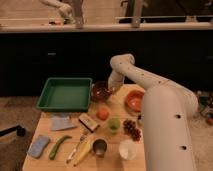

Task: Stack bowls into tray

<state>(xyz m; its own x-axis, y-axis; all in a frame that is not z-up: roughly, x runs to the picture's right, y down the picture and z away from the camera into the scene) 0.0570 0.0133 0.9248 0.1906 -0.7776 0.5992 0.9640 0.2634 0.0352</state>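
The dark maroon-brown bowl (pixel 99 92) is held just above the wooden table just right of the green tray (pixel 65 94), which holds nothing. The orange bowl (pixel 135 100) sits further right, partly behind my white arm. My gripper (pixel 109 88) is down at the maroon bowl's right rim, at the end of the arm that bends over the table. The bowl and the wrist hide the fingertips.
In front lie an orange fruit (pixel 102 113), a green apple (pixel 114 124), grapes (pixel 132 129), a small box (pixel 89 121), a steel cup (pixel 100 146), a white cup (pixel 127 148), a banana (pixel 84 151), a blue sponge (pixel 39 146) and a cloth (pixel 61 122). A dark counter stands behind.
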